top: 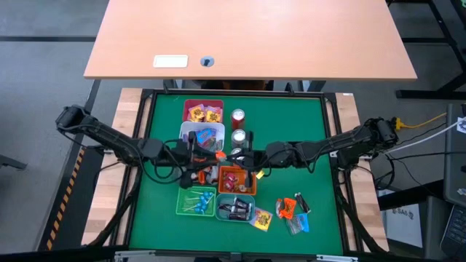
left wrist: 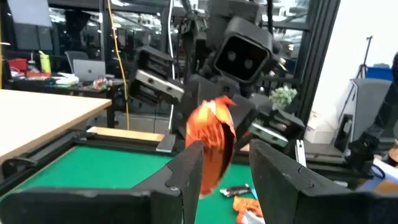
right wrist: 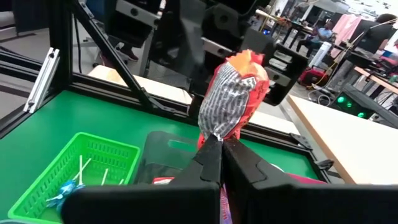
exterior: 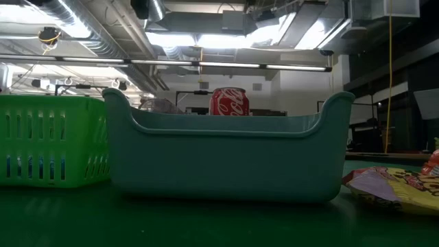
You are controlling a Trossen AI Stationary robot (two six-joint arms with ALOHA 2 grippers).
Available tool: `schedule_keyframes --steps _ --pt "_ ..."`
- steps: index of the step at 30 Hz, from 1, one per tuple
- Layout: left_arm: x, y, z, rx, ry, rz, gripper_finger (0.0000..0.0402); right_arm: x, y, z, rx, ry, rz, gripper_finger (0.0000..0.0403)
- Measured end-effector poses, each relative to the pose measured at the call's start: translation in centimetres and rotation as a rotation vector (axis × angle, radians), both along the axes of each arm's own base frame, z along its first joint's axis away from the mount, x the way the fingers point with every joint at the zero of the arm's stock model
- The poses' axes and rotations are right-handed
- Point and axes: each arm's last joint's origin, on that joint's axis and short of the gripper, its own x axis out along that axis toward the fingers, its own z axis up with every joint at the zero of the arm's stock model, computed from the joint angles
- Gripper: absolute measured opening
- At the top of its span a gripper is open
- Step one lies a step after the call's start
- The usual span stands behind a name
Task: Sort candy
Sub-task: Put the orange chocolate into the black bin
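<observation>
- The teal bin sits right up against the low camera, filling the middle of that view, with a green basket touching its side and a yellow wrapped candy lying on the mat at the other side.
- The green mat covers the table inside a black frame; the bins cluster near its middle.
- Both arms reach in from the sides and meet over the orange bin at the centre.
- A red bin with yellow sweets stands at the far end of the row, and a white bin holding blue ones is next to it.
- Three red-and-silver cans stand just beside those bins; one shows above the teal bin's rim from table height.
- The right gripper has its jaws pressed together, pinching the lower end of an orange wrapped candy held upright.
- The left gripper has its fingers spread on either side of the same candy.
- Blue lollipops lie in the green basket.
- Loose sweets lie scattered near the mat's front right.
</observation>
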Motion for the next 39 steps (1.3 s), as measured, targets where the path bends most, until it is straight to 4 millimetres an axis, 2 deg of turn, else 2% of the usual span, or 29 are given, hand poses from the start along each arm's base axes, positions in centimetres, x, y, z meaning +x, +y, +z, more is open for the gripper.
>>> schedule_keyframes --steps 20,25,28,39 --pt "0.4 1.6 0.1 0.0 -0.006 0.052 0.0121 0.0 -0.1 0.0 0.006 -0.005 -0.048 0.0005" --pt "0.4 1.5 0.1 0.072 -0.007 0.011 0.012 0.0 -0.1 0.0 0.007 -0.005 -0.047 0.0005" --pt "0.4 1.5 0.1 0.083 -0.008 0.007 0.0106 0.0 -0.1 0.0 0.008 -0.005 -0.048 0.0005" --pt "0.4 1.4 0.1 0.097 -0.008 0.002 0.0013 0.0 -0.1 0.0 0.009 -0.004 -0.047 0.0005"
